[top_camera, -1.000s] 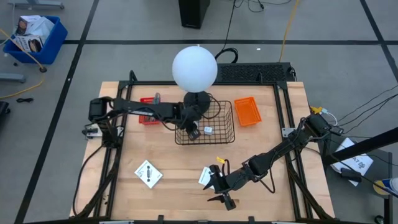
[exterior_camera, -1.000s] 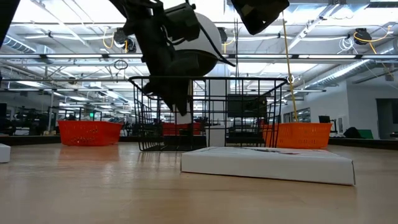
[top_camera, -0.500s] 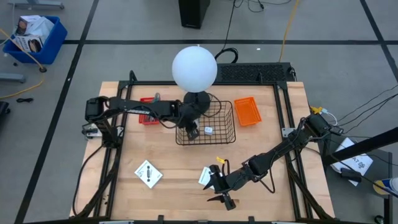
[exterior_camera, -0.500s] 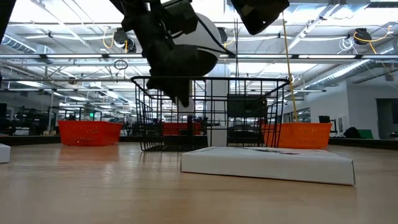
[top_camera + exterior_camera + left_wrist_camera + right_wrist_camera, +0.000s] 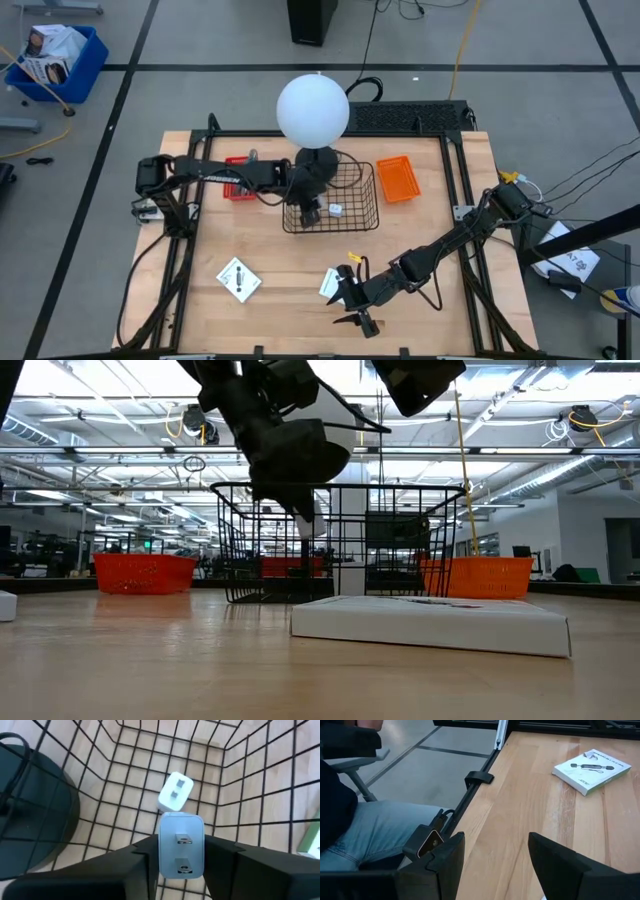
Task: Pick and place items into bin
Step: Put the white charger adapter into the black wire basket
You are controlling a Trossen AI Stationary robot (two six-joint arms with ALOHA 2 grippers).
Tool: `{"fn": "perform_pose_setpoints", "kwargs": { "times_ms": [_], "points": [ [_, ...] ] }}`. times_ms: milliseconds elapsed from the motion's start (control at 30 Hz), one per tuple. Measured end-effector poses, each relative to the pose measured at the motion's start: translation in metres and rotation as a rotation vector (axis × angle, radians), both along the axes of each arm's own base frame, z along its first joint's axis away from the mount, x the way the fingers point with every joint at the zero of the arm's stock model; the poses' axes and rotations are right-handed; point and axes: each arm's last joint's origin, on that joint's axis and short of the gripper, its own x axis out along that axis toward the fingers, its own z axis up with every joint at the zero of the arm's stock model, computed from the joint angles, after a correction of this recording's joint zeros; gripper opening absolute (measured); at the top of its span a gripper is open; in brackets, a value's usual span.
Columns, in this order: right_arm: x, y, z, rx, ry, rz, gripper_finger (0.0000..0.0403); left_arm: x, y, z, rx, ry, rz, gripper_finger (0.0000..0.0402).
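My left gripper [image 5: 181, 870] hangs over the black wire basket [image 5: 358, 222], inside its left part, shut on a small white plug cube [image 5: 181, 845] with two metal prongs. A second white plug cube [image 5: 176, 791] lies on the basket floor just beyond it, also seen from above as the second cube [image 5: 336, 210]. My right gripper [image 5: 353, 303] is open, low by the table's near edge, beside a flat white card box [image 5: 329, 283]. Another white card with a dark mark [image 5: 238, 278] lies flat toward the near left. My left gripper pinches the white plug cube by its two opposite side faces [image 5: 162, 851], one finger on each. The fingers come from above, pointing down into the basket. The cube is lifted clear of the basket floor, its pronged face [image 5: 182, 840] turned toward the wrist camera.
The big white globe lamp [image 5: 313, 108] stands on a dark base [image 5: 30, 810] at the basket's far left corner. An orange bin [image 5: 398, 178] sits right of the basket, a red one [image 5: 238, 185] left of it. A seated person's leg [image 5: 365, 827] shows beyond the table edge.
My left gripper, still shut on the plug cube, has risen a little. My right arm has kept still.
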Motion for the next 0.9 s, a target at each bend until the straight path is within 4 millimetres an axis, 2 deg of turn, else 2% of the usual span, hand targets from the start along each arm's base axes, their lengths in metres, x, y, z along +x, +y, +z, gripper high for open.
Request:
{"fn": "perform_pose_setpoints", "kwargs": {
  "times_ms": [233, 467, 733, 900],
  "points": [
    [0.0, 0.0, 0.001, 0.003, -0.005, 0.0, 0.021, 0.003, 0.004, -0.002, -0.02, -0.023, 0.0, 0.0122],
    [0.0, 0.0, 0.0, 0.002, -0.003, 0.0, 0.021, 0.011, 0.005, -0.033, -0.046, 0.069, 0.006, 0.0113],
    [0.0, 0.0, 0.0, 0.002, -0.003, 0.0, 0.021, 0.013, 0.005, -0.045, -0.068, 0.117, 0.023, 0.0132],
    [0.0, 0.0, 0.0, 0.003, -0.004, 0.0, 0.021, 0.016, 0.004, -0.056, -0.149, 0.123, -0.004, 0.0122]
  ]
}}
